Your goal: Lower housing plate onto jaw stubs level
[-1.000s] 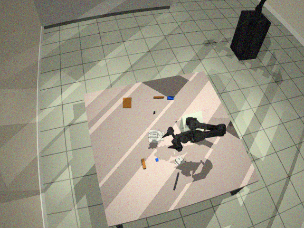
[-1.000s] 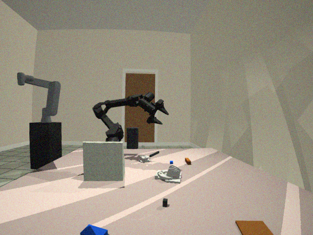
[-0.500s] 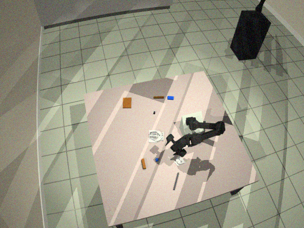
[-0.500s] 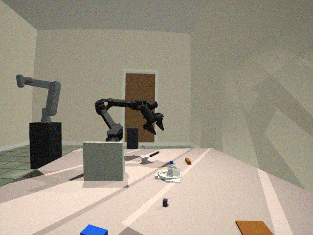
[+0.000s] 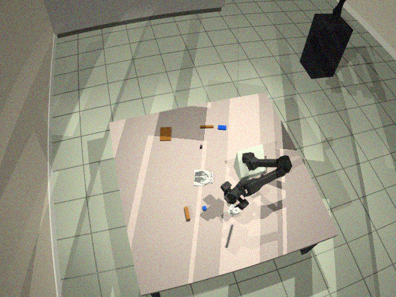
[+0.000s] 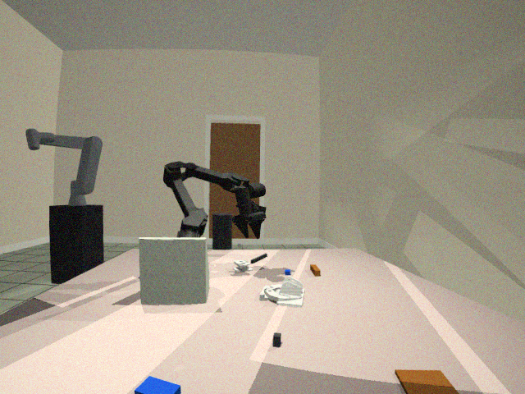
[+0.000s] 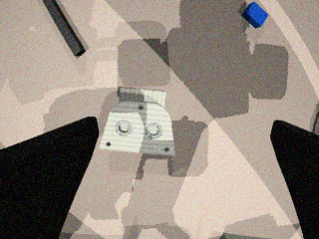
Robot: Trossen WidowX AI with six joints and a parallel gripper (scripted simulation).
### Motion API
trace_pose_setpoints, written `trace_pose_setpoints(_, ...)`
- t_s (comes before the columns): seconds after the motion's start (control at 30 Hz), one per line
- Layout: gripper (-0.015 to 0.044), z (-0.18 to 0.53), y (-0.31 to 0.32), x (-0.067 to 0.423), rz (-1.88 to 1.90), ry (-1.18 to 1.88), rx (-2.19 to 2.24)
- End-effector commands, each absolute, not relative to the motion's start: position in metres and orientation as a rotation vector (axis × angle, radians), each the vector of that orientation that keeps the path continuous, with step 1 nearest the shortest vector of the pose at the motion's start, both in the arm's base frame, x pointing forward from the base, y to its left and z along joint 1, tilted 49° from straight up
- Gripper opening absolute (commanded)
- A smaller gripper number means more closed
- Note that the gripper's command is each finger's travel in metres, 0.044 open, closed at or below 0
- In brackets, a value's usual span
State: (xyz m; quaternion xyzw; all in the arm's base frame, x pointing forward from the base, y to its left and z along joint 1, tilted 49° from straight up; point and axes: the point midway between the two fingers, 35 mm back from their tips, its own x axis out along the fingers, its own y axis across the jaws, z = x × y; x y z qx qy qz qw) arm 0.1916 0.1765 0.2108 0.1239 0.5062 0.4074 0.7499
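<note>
Gripper: my gripper (image 5: 236,206) (image 6: 253,235) (image 7: 186,127) stands wide open, nothing between its fingers, pointing down above the table; in the wrist view its dark fingers fill the lower left and the right edge.
Housing plate: the white plate (image 5: 234,209) (image 6: 242,265) (image 7: 136,130) lies below the gripper, untouched; I see it left of centre in the wrist view, with two round features on its face and a ridged edge toward the top.
Base with jaws: a white assembly (image 5: 198,182) (image 6: 290,302) sits apart from the plate, at the centre of the top view; the plate is not on it.
Dark rod: one rod (image 5: 229,236) (image 6: 258,258) (image 7: 65,27), upper left of the wrist view.
Small blue cube: one cube (image 5: 204,208) (image 6: 287,272) (image 7: 255,15), upper right of the wrist view.
Orange bar: one bar (image 5: 187,213) (image 6: 315,270), left of the blue cube in my top view.
Pale box: one block (image 5: 250,172) (image 6: 173,271), left of centre in the exterior view.
Small black block: one (image 5: 200,146) (image 6: 276,339), lower centre of the exterior view.
</note>
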Motion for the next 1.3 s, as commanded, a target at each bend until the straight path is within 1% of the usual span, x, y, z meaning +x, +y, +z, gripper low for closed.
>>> trace_pose_setpoints(0.0, 0.044, 0.204, 0.188, 0.176, 0.925, 1.2, 0.304)
trace_pose_setpoints(0.23, 0.044, 0.197, 0.203, 0.149, 0.974, 1.348, 0.347)
trace_pose_setpoints(0.47, 0.044, 0.196, 0.205, 0.149, 0.975, 1.352, 0.348)
trace_pose_setpoints(0.63, 0.044, 0.172, 0.232, 0.145, 0.977, 1.351, 0.35)
trace_pose_setpoints(1.27, 0.044, 0.161, 0.246, 0.144, 0.977, 1.351, 0.351)
